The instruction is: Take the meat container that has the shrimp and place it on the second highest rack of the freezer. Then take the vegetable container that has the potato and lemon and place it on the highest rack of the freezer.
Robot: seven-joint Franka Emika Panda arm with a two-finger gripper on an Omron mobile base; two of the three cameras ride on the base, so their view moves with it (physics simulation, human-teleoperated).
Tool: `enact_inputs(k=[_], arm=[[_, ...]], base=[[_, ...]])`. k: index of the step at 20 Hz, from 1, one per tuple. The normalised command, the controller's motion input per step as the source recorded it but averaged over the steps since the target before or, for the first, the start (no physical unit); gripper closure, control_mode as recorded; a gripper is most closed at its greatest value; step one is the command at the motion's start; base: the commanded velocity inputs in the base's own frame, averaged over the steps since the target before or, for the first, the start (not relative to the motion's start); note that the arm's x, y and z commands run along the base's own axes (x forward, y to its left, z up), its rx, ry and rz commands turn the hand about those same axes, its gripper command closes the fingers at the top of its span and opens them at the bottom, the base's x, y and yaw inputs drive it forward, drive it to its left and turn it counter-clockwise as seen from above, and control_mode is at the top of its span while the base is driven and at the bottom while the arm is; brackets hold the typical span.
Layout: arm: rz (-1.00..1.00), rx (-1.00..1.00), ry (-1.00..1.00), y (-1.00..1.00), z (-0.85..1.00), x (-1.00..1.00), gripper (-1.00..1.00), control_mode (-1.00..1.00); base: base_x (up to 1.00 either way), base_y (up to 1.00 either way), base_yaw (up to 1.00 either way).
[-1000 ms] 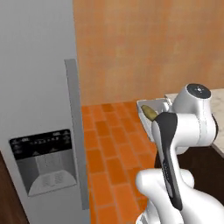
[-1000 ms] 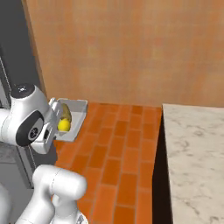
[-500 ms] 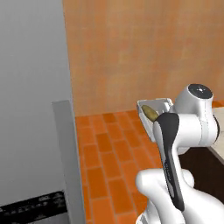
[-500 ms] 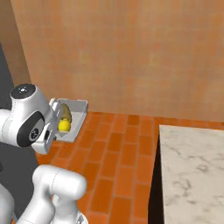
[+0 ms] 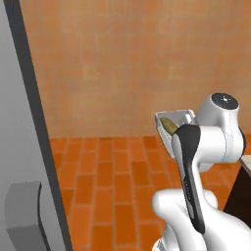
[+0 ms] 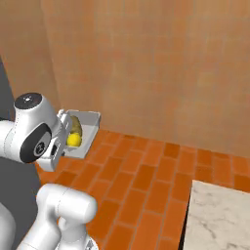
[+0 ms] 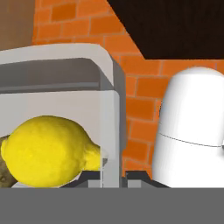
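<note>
Hand view: tray (image 7: 109,87) holds lemon (image 7: 48,148), potato (image 7: 5,173).

A grey tray (image 6: 87,133) is held up above the orange brick floor (image 6: 146,180), with nothing under it. In the tray, the yellow lemon (image 7: 50,150) lies against one side wall, and the brown potato (image 6: 76,125) lies just beside the lemon, touching it on the far side from that wall.

Yellow lemon (image 7: 48,150), grey tray (image 7: 109,87), orange brick floor (image 5: 112,181).
</note>
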Motion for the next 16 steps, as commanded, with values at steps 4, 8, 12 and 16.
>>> enact_inputs(k=[4,8,12,16], arm=[[0.0,0.0,0.0,0.0,0.0,0.0,1.0,1.0],[0.0,0.0,0.0,0.0,0.0,0.0,1.0,1.0],[0.0,0.0,0.0,0.0,0.0,0.0,1.0,1.0],[0.0,0.0,0.0,0.0,0.0,0.0,1.0,1.0]], base=[[0.43,-0.21,0.79],[0.38,-0.21,0.86],[0.37,-0.18,0.87],[0.37,-0.18,0.87]])
